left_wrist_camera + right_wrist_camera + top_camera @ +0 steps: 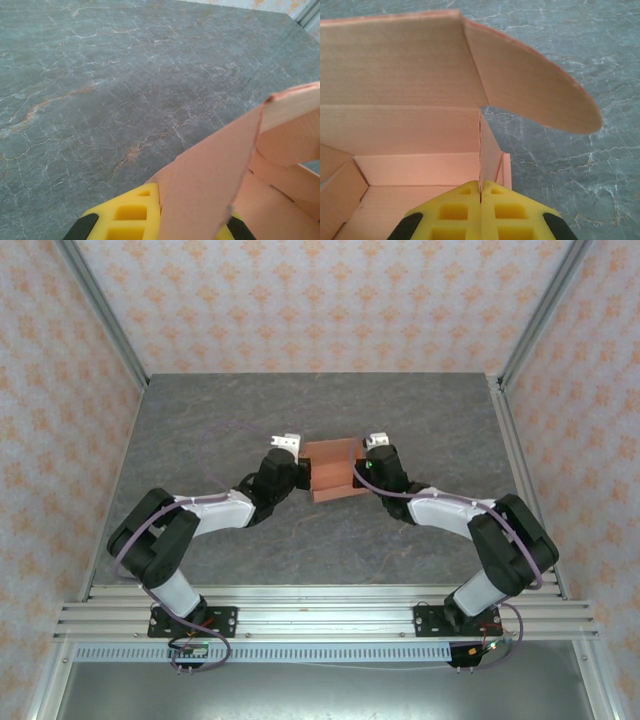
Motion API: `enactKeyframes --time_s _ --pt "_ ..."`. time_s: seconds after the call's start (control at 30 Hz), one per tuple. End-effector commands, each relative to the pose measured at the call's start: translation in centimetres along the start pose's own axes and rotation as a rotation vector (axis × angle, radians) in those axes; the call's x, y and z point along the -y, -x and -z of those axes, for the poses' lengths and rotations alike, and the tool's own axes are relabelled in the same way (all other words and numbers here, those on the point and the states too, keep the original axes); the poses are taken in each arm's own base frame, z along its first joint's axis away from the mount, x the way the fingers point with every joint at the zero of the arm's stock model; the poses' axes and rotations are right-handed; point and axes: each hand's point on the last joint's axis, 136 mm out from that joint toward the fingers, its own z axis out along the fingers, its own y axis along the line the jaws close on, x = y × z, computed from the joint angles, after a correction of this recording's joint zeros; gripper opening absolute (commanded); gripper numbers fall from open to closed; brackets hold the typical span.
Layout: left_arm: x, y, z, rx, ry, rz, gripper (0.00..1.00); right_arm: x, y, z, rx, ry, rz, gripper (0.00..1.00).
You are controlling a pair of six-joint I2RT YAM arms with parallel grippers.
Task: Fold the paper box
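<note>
The paper box, salmon-orange card, stands partly formed in the middle of the table between both arms. My left gripper is at its left side and shut on a side flap, which rises between the yellow fingers. My right gripper is at the box's right side, with its yellow pads shut on the upright right wall. The lid panel stands up behind the box floor, and a rounded tab juts right from it.
The grey marbled tabletop lies bare around the box. Patterned walls with metal posts close in the left, right and back. An aluminium rail carrying both arm bases runs along the near edge.
</note>
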Motion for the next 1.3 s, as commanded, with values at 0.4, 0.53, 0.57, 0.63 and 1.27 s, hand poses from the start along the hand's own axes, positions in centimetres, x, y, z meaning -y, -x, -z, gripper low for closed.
enactKeyframes --time_s 0.4,0.53,0.57,0.63,1.27 --pt "2.0 3.2 1.3 0.100 0.032 0.092 0.00 -2.1 -0.7 1.3 0.145 0.024 -0.005 0.00" --pt "2.3 2.6 0.9 0.100 0.021 0.150 0.00 -2.2 -1.2 1.0 0.146 0.021 -0.008 0.00" --pt "2.4 2.3 0.7 0.094 0.021 0.155 0.00 -2.2 -1.3 1.0 0.144 0.020 -0.008 0.00" --pt "2.7 1.7 0.4 0.084 0.014 0.156 0.00 -2.2 -1.7 0.8 0.137 0.018 -0.006 0.00" --pt "3.6 -4.1 -0.3 0.021 0.068 0.063 0.00 -1.7 -4.7 1.0 0.126 -0.012 -0.006 0.00"
